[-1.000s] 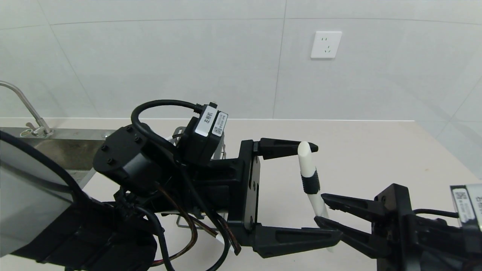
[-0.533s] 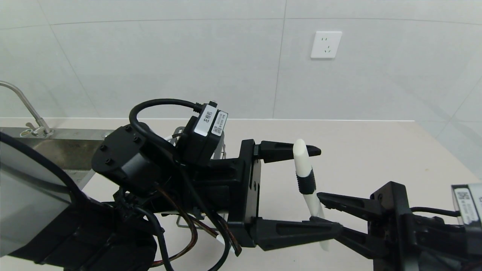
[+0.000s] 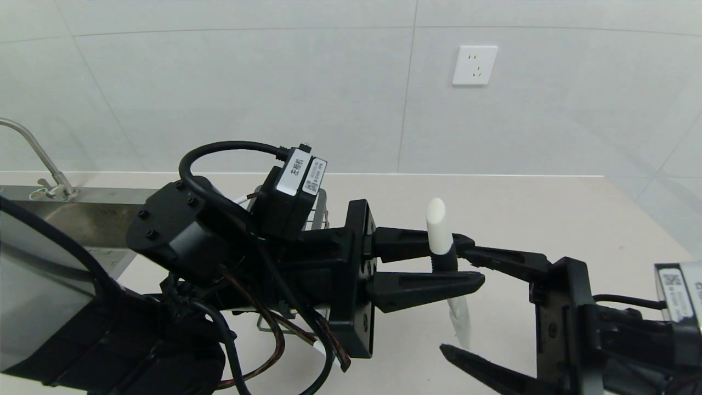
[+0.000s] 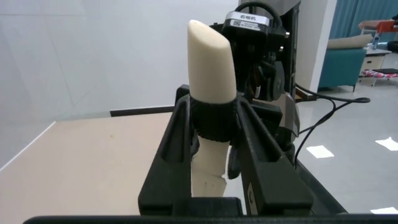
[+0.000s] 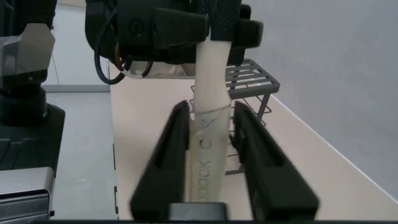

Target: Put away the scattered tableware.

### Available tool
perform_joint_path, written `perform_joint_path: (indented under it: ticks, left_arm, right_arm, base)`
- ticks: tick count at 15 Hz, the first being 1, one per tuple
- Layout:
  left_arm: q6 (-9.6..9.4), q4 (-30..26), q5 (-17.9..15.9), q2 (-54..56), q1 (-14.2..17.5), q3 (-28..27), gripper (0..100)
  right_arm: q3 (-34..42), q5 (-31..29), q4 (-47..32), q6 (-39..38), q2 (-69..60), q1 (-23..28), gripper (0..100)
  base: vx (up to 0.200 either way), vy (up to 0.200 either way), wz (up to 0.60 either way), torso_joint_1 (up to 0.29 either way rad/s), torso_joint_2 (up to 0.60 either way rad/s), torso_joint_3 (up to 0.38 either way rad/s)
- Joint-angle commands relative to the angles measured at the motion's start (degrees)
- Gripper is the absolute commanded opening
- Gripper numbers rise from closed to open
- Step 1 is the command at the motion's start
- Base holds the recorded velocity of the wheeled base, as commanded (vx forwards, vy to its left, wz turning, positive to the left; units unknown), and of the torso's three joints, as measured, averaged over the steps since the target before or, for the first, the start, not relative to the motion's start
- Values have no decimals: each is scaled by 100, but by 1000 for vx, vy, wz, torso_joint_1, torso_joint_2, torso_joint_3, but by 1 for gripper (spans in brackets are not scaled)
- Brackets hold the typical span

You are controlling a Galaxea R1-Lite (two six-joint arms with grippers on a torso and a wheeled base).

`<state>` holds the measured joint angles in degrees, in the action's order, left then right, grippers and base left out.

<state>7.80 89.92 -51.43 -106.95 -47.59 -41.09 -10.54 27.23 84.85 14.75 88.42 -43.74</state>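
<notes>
Above the beige countertop [image 3: 554,219], the left gripper [image 3: 467,262] is clamped on the black band of an upright white utensil [image 3: 437,219]; the right gripper [image 3: 456,302] has its 2 fingers spread apart, flanking the utensil's lower end.

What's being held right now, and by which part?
The left gripper holds the white utensil by its black band; the right gripper stands open around its lower end.
</notes>
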Motion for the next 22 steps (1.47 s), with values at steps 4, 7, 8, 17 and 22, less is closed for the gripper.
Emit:
perform_joint_path:
  ticks: [4, 7, 8, 17, 22]
  left_arm:
    - [-68, 8, 432, 236, 365, 23, 0]
    - [-77, 8, 441, 552, 795, 102, 0]
    - [-77, 8, 441, 658, 901, 198, 0]
    - [-77, 8, 459, 1677, 1217, 1569, 0]
    - [-68, -212, 459, 2451, 1753, 1745, 0]
  right_arm:
    - [220, -8, -21, 45, -18, 6, 100]
    - [351, -16, -65, 116, -18, 50, 100]
    - [360, -16, -82, 116, -26, 111, 100]
    - [1046, -43, -179, 239, -1600, 1324, 0]
    - [1054, -43, -504, 379, -3445, 2915, 0]
  base:
    - [0, 0, 0, 0, 0, 0]
    - [0, 0, 0, 0, 0, 0]
    - [0, 0, 0, 0, 0, 0]
    - [0, 0, 0, 0, 0, 0]
    - [0, 0, 0, 0, 0, 0]
